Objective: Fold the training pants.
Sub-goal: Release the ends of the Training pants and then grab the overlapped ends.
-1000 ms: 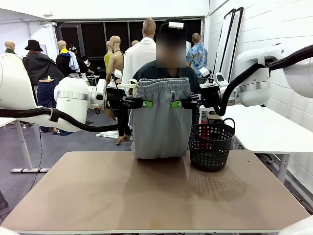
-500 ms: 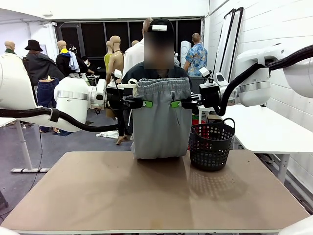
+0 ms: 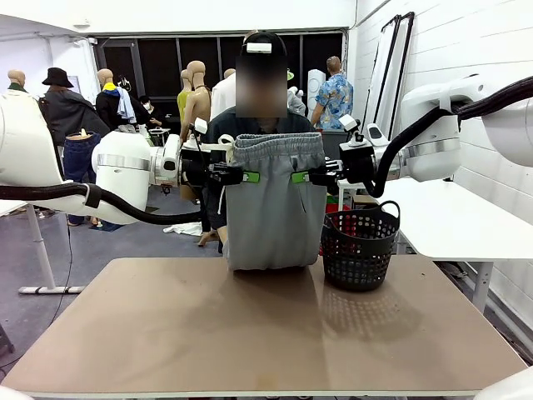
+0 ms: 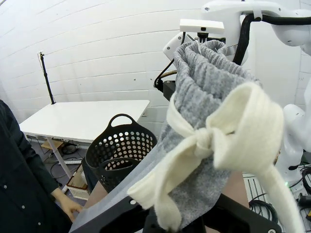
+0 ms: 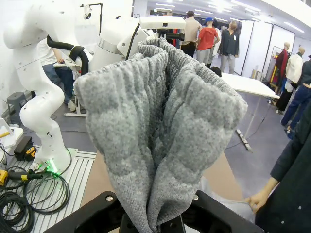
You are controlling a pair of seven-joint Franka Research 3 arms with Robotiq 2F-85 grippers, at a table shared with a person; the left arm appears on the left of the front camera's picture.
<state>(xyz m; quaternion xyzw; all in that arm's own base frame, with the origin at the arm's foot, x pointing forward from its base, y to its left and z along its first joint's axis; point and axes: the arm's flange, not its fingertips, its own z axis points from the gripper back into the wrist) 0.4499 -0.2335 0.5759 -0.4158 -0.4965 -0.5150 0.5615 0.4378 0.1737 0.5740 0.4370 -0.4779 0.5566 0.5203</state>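
Above the brown table (image 3: 250, 333), both grippers, left gripper (image 3: 247, 176) and right gripper (image 3: 298, 177), pinch the training pants (image 3: 275, 208) at the waistband, ready to lower them flat.

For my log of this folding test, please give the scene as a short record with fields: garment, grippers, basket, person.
garment: light grey jersey training pants, hanging waistband up over the brown table
left gripper: shut on one side of the pants, below the waistband
right gripper: shut on the opposite side
basket: black plastic mesh basket, on the table at the robot's right of the pants
person: in dark clothes, behind the pants
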